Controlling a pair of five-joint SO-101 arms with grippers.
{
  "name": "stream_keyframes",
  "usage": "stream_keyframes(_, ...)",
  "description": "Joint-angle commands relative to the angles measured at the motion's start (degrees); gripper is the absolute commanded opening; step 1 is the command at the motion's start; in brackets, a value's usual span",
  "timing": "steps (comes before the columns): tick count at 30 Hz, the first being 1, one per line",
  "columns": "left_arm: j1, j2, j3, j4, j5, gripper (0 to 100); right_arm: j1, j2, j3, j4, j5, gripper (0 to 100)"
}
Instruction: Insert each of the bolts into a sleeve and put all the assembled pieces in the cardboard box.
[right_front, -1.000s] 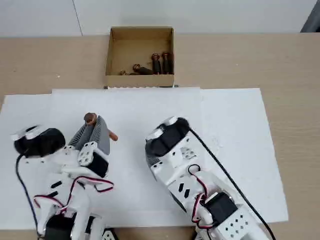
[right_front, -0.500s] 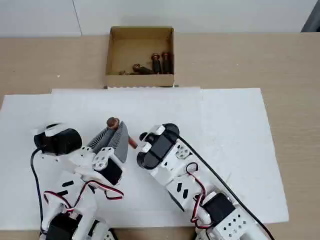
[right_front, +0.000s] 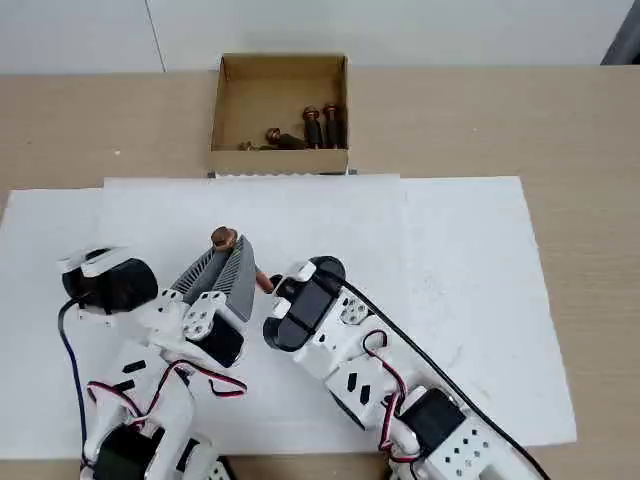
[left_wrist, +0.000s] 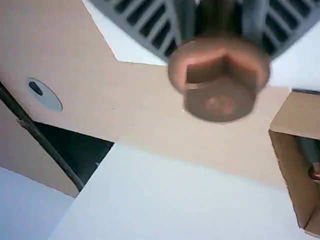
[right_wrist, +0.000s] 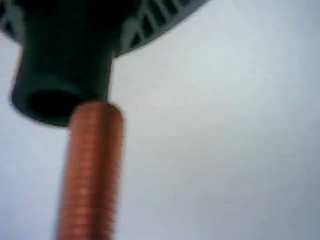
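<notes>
While the left gripper (right_front: 228, 258) sits over the white sheet (right_front: 450, 260), its grey ribbed fingers (right_front: 212, 275) are clamped tight on a copper bolt (right_front: 223, 238). The bolt head pokes out at the fingertips on the side towards the cardboard box (right_front: 255, 100), and the threaded end sticks out the other side, towards the right arm. In the left wrist view the bolt (left_wrist: 220, 82) shows head-on, with a raised hex head on a round flange, pinched between the two fingers of the gripper (left_wrist: 220, 17). A corner of the box (left_wrist: 292, 125) is off to one side.

The right gripper (right_wrist: 100, 20) is closed around a black sleeve (right_wrist: 60, 75), whose open bore faces the camera. The bolt thread (right_wrist: 92, 170) touches the sleeve at the rim, beside the bore. Can't tell if any thread is inside. In the high view the right arm's black wrist block (right_front: 300, 305) is just beside the left gripper and covers its own fingers.

The box stands on the wooden table (right_front: 560, 120), touching the sheet's far edge. Several assembled pieces (right_front: 312, 127) lie in it along the near wall.
</notes>
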Motion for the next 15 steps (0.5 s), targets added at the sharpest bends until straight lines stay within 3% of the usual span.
stream_keyframes(1,0.0,-0.6,-0.4,-1.8,0.1,1,-0.5,-0.7,-1.1,-1.5,0.6,0.3)
stream_keyframes(15,-3.3,-0.5,-0.3,-4.7,0.1,1,-2.8,-0.7,-1.8,-1.5,0.6,0.3)
